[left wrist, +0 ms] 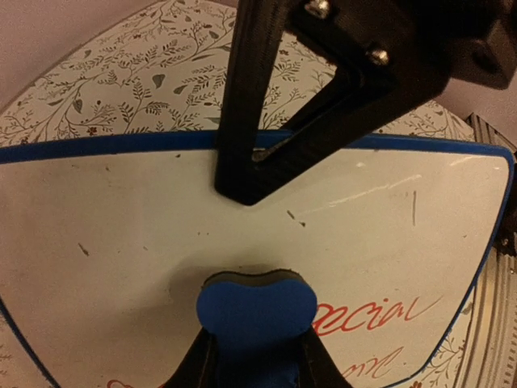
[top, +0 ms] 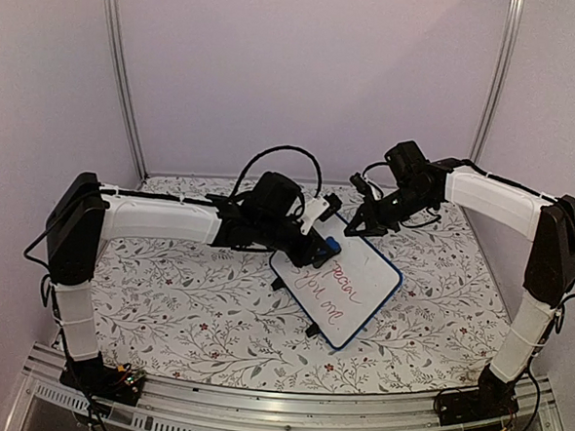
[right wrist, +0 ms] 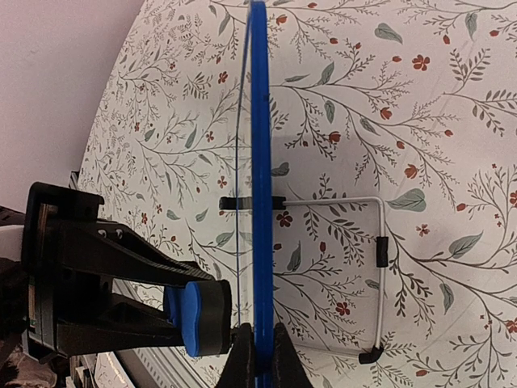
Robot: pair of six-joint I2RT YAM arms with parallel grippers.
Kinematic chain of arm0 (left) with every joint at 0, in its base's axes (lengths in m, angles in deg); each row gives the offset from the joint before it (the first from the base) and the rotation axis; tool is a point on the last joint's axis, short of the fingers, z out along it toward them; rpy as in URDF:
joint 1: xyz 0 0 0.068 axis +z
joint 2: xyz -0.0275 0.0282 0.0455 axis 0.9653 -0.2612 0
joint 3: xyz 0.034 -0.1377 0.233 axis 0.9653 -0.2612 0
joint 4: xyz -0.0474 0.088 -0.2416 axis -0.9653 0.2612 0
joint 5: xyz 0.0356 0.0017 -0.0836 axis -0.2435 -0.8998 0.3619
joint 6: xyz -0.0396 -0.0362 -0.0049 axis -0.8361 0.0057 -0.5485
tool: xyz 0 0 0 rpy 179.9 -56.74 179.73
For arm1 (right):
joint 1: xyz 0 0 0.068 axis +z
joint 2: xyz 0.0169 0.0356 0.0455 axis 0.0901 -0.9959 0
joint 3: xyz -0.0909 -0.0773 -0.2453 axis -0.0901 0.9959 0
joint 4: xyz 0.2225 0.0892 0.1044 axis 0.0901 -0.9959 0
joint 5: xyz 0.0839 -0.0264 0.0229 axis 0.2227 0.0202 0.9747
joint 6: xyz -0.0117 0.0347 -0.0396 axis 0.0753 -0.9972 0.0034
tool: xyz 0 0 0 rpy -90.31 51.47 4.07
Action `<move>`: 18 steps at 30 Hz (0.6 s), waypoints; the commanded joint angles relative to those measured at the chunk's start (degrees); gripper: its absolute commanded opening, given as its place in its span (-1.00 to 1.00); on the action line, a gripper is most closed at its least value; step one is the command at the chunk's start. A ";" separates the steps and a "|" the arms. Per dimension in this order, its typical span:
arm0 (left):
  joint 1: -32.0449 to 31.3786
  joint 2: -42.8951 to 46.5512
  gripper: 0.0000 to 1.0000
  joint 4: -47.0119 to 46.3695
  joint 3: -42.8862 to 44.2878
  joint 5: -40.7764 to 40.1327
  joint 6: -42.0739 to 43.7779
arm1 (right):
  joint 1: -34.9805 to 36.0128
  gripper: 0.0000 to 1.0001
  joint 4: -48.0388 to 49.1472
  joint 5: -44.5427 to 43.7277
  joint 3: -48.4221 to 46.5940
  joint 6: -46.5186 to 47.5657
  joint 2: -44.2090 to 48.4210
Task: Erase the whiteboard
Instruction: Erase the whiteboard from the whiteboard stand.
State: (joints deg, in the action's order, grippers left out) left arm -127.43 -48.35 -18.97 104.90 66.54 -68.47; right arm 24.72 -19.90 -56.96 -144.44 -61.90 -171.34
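Observation:
The whiteboard (top: 346,295) has a dark blue frame and stands tilted on black feet, with red handwriting on its lower half. My left gripper (top: 323,247) is shut on a small blue eraser block (left wrist: 257,311), black felt side facing the board's upper area, just left of the word "special" (left wrist: 380,311). I cannot tell whether the felt touches. My right gripper (top: 357,226) is shut on the board's top frame edge. In the right wrist view the board (right wrist: 260,145) shows edge-on between my right gripper (right wrist: 260,352) fingers, with the eraser (right wrist: 198,319) beside it.
A white wire stand (right wrist: 380,242) with black caps props the board from behind. The table (top: 184,307) carries a floral cloth. White walls and metal posts (top: 120,78) close in the back and sides. A metal rail (top: 256,409) runs along the near edge.

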 commanded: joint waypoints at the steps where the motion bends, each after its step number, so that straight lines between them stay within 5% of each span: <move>1: -0.58 -3.07 -1.00 1.21 1.81 0.56 0.94 | 1.45 -1.00 -4.57 -0.96 1.55 1.69 -1.05; 18: -1.84 -3.59 -1.00 1.34 -3.20 1.95 -0.69 | 1.48 -1.00 -4.53 -0.96 1.55 1.67 -1.35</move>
State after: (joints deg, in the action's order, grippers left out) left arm -127.54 -50.53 -20.45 104.83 67.02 -68.62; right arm 24.59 -20.03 -57.05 -144.42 -61.95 -171.34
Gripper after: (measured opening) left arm 0.240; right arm 0.031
